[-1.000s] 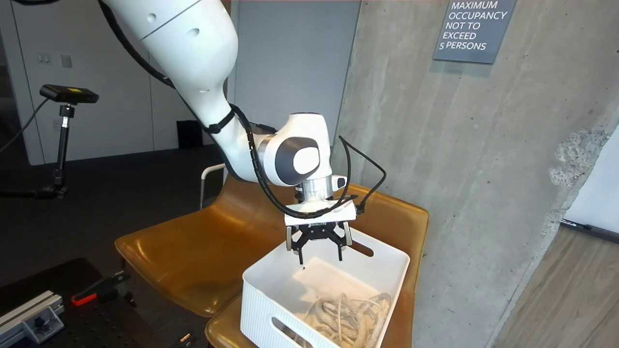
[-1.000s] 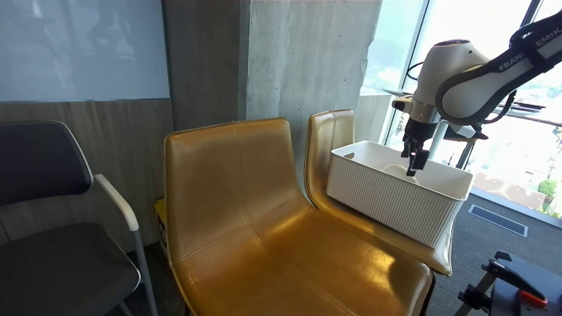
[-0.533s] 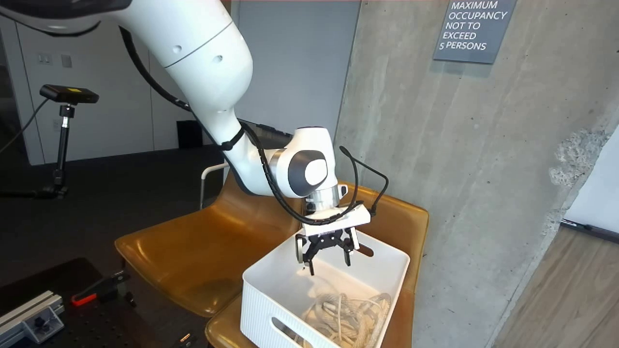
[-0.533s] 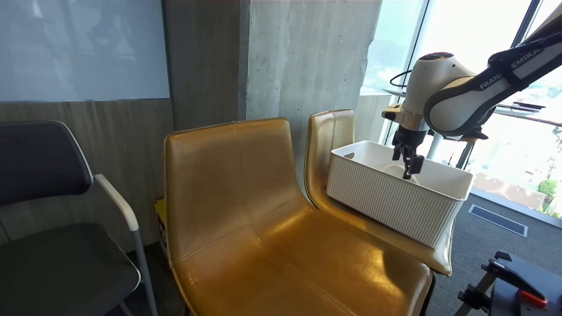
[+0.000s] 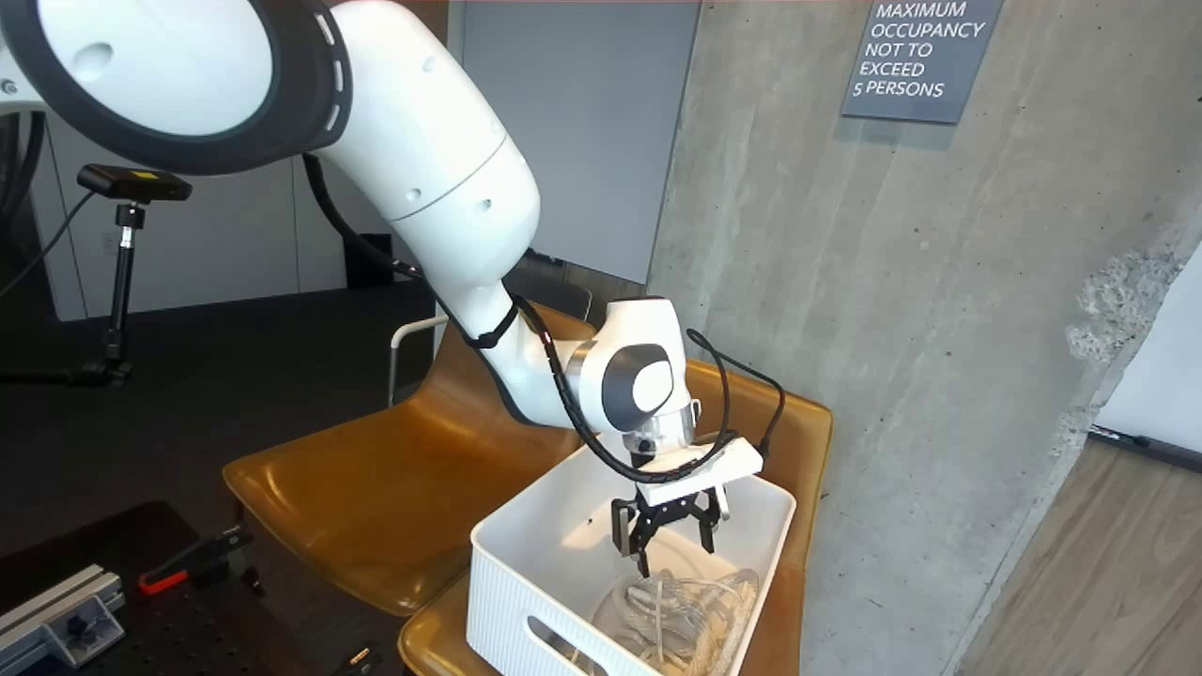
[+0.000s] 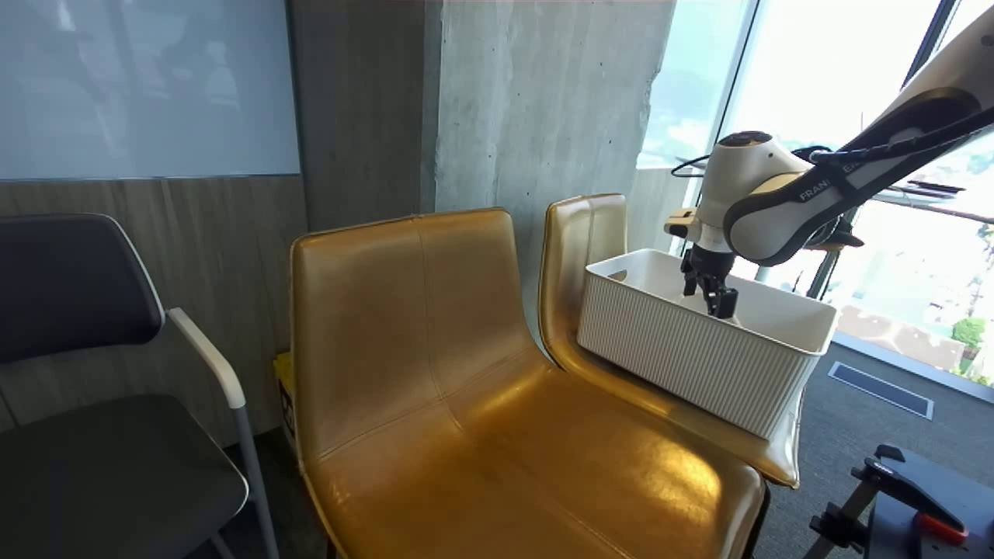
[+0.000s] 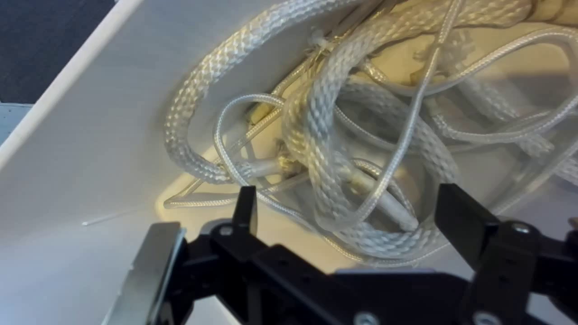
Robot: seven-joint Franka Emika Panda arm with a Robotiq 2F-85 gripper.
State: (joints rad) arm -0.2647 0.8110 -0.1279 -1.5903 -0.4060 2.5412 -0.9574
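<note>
The gripper (image 5: 675,558) reaches down into the white bin (image 5: 507,601), its two fingers (image 7: 456,214) wide apart and pointing at the bin's floor. The rope (image 5: 674,617) lies below in a loose heap; in an exterior view it fills the near right part of the bin, and the fingertips hang over its far edge. In the wrist view, loops show in the gap between the fingers and spread beyond them; whether any strand touches a fingertip, I can't tell.

In an exterior view the arm (image 5: 451,178) slopes in from the left, running down to the right over the bin, then bends sharply at the wrist so that the gripper points downward, leaning a little.

The rope is pale and braided, whitish up close. Some is thick, curling in fat bends, and some is thin cord, crossing over and under the rest. One fat bend curves beside the bin's wall, and a few thick lengths end in smooth stubs. The bin sits on a brown chair (image 6: 582,225), next to a matching chair (image 6: 466,466).
</note>
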